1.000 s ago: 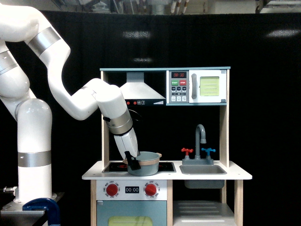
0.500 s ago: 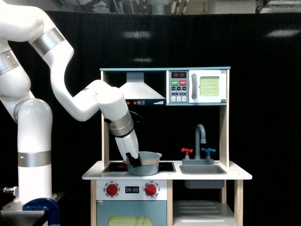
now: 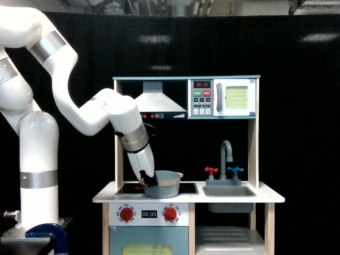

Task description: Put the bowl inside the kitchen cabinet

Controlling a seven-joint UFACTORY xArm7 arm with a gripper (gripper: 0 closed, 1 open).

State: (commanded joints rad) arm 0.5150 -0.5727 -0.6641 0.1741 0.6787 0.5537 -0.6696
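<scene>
Black curtain behind, the toy kitchen's white tabletop [image 3: 228, 199] carries the bowl [image 3: 166, 184] on the black hob [image 3: 127, 188], at 9 o'clock from the grey sink [image 3: 229, 192]. The pincer [image 3: 150, 180] grips the bowl's near rim at its 9 o'clock side (one dark finger outside the wall). Since half a second ago, the arm has shifted slightly toward 9 o'clock, and the bowl has barely moved. The kitchen cabinet [image 3: 229, 236] sits below the sink.

Grey-blue and tan under my black fingers

My black gripper [image 3: 151, 181] meets the grey-blue bowl [image 3: 163, 185] with its tan rim; microwave [image 3: 223, 98] door yellow-green, stove knobs [image 3: 126, 214] red, cabinet [image 3: 229, 238] shelf white, I think.
</scene>
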